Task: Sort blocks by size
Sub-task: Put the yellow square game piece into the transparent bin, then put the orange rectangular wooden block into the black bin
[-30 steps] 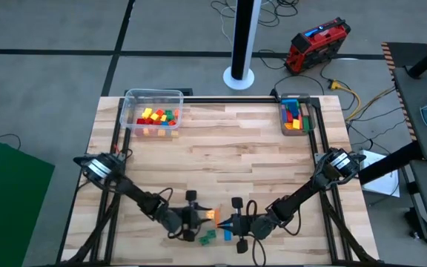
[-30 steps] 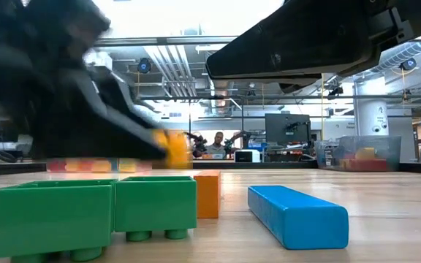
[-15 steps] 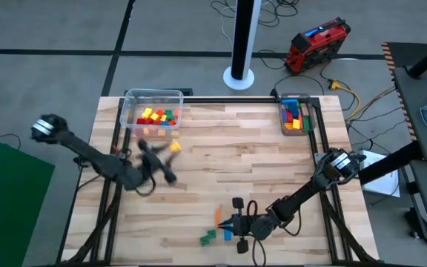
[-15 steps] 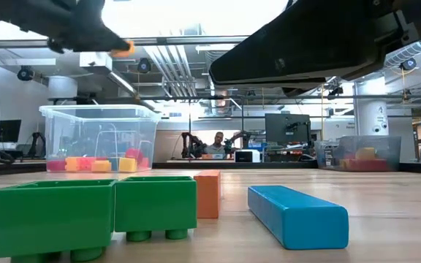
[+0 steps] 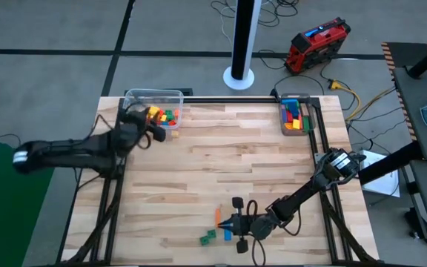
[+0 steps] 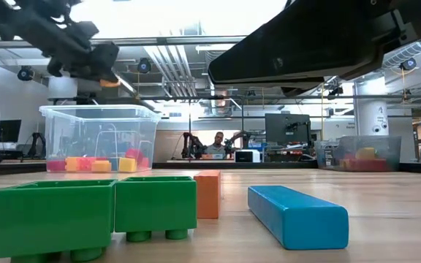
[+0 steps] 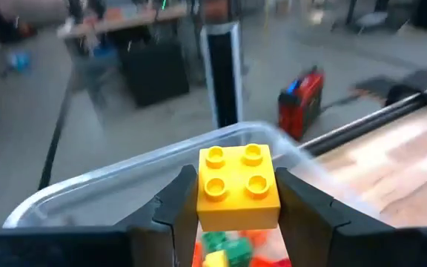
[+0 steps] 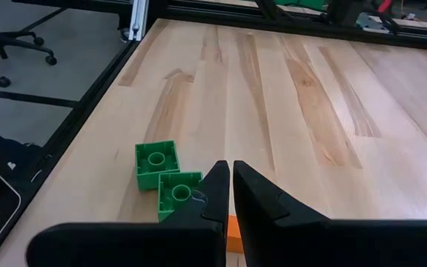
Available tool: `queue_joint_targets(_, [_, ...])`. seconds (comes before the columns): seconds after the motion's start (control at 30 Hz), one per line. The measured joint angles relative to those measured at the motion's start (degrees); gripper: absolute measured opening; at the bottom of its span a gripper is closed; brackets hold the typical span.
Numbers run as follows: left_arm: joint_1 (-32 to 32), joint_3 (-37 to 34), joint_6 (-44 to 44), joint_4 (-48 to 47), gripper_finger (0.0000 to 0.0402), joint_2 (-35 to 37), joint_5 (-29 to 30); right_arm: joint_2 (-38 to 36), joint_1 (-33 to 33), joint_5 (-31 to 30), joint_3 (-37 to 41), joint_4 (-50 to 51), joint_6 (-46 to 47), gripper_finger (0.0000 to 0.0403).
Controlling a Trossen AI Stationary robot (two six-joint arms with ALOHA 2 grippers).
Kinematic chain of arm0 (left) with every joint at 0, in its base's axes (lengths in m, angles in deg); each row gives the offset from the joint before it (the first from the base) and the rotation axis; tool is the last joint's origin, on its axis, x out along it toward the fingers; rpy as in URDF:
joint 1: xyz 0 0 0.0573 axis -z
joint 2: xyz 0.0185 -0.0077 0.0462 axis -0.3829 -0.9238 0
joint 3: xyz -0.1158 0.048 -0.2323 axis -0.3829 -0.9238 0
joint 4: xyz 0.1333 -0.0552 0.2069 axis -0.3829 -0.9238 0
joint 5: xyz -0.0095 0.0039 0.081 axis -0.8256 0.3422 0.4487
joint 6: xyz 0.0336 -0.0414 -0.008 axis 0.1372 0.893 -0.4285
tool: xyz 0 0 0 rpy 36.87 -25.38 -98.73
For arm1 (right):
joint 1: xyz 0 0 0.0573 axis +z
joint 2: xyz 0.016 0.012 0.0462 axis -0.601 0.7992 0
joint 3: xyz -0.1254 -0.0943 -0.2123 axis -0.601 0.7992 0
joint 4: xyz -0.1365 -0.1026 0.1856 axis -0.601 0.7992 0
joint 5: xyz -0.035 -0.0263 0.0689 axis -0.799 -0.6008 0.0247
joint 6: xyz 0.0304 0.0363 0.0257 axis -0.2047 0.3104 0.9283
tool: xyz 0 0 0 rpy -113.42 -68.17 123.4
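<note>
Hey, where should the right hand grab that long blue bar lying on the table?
Probably from straight above, at the middle of the blue bar, fingers closing across its narrow width. It lies flat with both long sides free, and the orange block stands apart. The right hand sits beside it.

Even overhead light falls on the pale wooden surface (image 5: 228, 163), leaving only soft shadows. In the low view, bright ceiling glare washes out the top, and the near green plastic blocks (image 6: 93, 215) look slightly soft. The left wrist view's background is motion-blurred, though the yellow studded block (image 7: 237, 185) is sharp.
</note>
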Motion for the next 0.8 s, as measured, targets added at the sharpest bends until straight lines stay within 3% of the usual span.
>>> queue_joint_targets(0.13, [-11.9, 6.9, 4.9, -12.2, 0.0138, -4.4, -5.4, 0.0, -0.3, 0.0, 0.0, -0.1, 0.2, 0.0013])
queue_joint_targets(0.3, [-20.5, 14.3, 7.1, -25.6, 0.0154, -9.9, -18.5, 0.0, -0.5, 0.3, 0.0, -0.2, 0.6, 0.0013])
queue_joint_targets(0.37, [-20.9, 15.4, 6.4, -26.8, 0.0163, -11.5, -20.8, 0.0, -0.5, 0.4, 0.0, -0.2, 0.7, 0.0013])
queue_joint_targets(0.63, [-19.7, 14.6, 6.2, -26.4, 0.0178, -11.4, -20.7, 0.0, -0.5, 0.5, 0.0, 0.1, 3.1, 0.0013])
queue_joint_targets(0.8, [-11.0, 10.4, 10.1, -24.6, 0.0178, -7.9, -25.2, 0.0, -0.8, 0.5, 0.0, 0.3, 4.8, 0.0013])
